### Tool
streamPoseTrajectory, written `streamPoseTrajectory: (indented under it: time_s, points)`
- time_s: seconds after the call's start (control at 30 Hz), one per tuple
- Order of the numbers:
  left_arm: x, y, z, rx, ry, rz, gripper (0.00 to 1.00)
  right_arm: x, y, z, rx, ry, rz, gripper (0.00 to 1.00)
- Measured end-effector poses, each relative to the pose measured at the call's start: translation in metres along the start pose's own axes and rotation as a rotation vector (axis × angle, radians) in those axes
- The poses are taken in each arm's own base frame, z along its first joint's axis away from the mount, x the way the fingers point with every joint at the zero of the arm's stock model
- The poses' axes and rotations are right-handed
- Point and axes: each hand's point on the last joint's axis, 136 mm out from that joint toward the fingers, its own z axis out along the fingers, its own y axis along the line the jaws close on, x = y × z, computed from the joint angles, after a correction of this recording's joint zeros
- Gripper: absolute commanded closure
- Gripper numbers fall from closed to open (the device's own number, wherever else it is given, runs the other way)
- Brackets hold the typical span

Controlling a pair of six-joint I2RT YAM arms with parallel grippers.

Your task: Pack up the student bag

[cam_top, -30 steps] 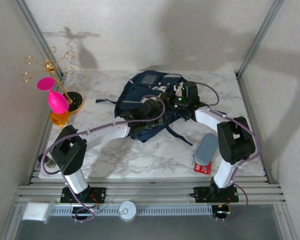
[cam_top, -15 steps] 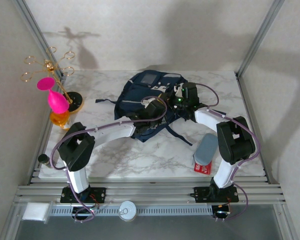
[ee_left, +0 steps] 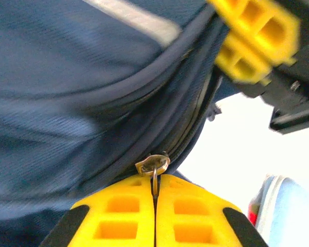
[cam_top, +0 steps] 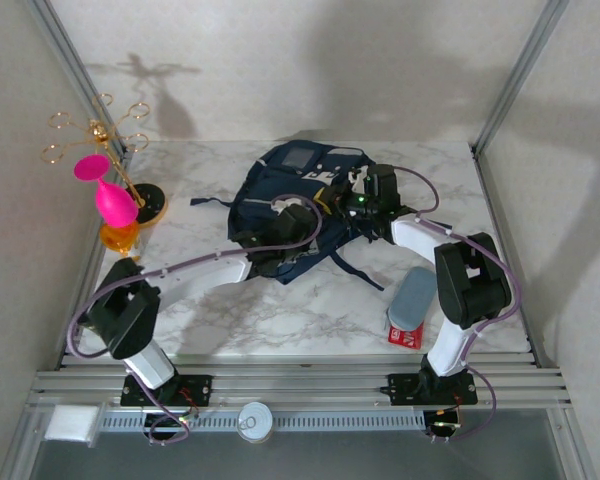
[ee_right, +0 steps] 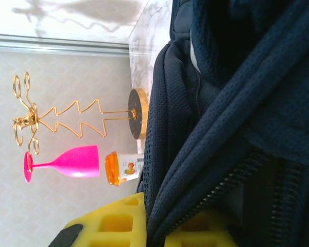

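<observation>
The navy student bag (cam_top: 280, 178) lies at the back centre of the marble table, with both arms reaching onto it. Up close, my left gripper (ee_left: 155, 185) is shut on the bag's small metal zipper pull (ee_left: 153, 165), at the end of a curved zipper line on the bag (ee_left: 67, 77). My right gripper (ee_right: 159, 221) is shut on a fold of the bag's fabric (ee_right: 237, 77) beside a zipper. From above, the right gripper (cam_top: 352, 205) sits at the bag's right edge and the left gripper (cam_top: 305, 225) just left of it. The right gripper's yellow fingers (ee_left: 252, 36) show close by.
A grey pouch (cam_top: 413, 297) lies on a red packet (cam_top: 404, 335) at the front right. At the back left stand a gold wire holder (cam_top: 100, 130), a pink glass (cam_top: 110, 195) and an orange-capped bottle (cam_top: 120, 237). Metal frame posts flank the table.
The left gripper has closed onto the zipper pull. The left arm's elbow has dropped and swung to the left. The right arm has stayed put, holding the fabric.
</observation>
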Motion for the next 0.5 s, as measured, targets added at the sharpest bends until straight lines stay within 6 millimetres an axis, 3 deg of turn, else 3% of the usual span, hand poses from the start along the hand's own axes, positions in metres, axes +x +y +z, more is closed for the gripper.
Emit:
streamPoseTrajectory:
  time_s: [0.17, 0.27, 0.43, 0.5]
  points:
    - [0.006, 0.041, -0.014, -0.052, 0.039, 0.084, 1.00, -0.007, -0.009, -0.011, 0.010, 0.016, 0.033, 1.00]
    - [0.004, 0.053, -0.016, -0.067, 0.053, 0.127, 1.00, -0.010, -0.013, -0.015, 0.022, 0.017, 0.042, 1.00]
    - [0.008, 0.052, -0.014, -0.040, 0.070, 0.159, 1.00, -0.003, -0.015, -0.012, 0.081, 0.011, 0.012, 0.59]
    - [0.010, 0.051, -0.012, -0.024, 0.069, 0.157, 1.00, 0.003, -0.012, -0.015, 0.109, -0.015, -0.012, 0.48]
